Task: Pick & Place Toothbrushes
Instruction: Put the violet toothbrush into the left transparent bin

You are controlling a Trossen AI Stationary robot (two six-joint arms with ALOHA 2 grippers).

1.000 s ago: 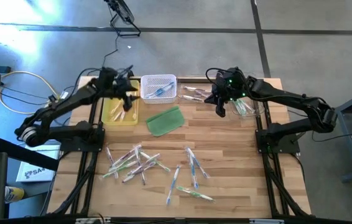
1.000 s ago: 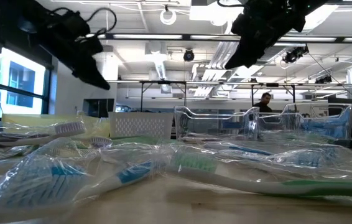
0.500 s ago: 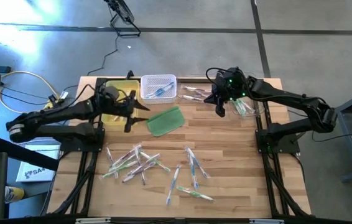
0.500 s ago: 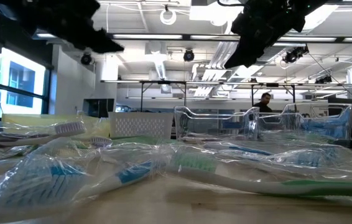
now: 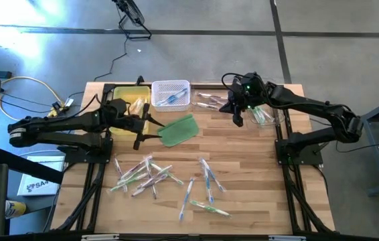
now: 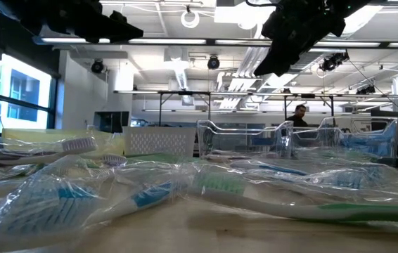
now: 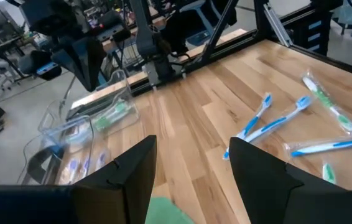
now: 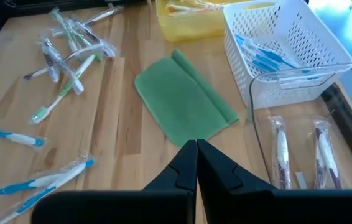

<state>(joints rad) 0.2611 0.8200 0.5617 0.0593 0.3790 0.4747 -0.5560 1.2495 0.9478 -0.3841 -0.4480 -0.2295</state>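
No brand name, label or printed word can be read on any toothbrush, wrapper or container; the lettering on a white box on the floor at the left of the table (image 5: 243, 144) is too small to make out.

Most of the toothbrushes (image 5: 150, 177) are scattered loose on the near half of the wooden table, many in clear wrappers, in one cluster at the left and another (image 5: 206, 187) to its right. A few blue ones lie in the white basket (image 5: 170, 86) at the far edge, some are in the yellow tray (image 5: 134, 94) beside it, and others are in the clear bins (image 5: 267, 115) at the far right. A folded green pad (image 5: 178, 129) lies just in front of the basket.

The left hand (image 5: 141, 127) is held above the table beside the green pad, its fingers (image 7: 121, 180) spread apart and holding nothing. The right hand (image 5: 237, 115) is held above the far right of the table near the clear bins, its fingers (image 8: 183, 168) pressed together with nothing between them.
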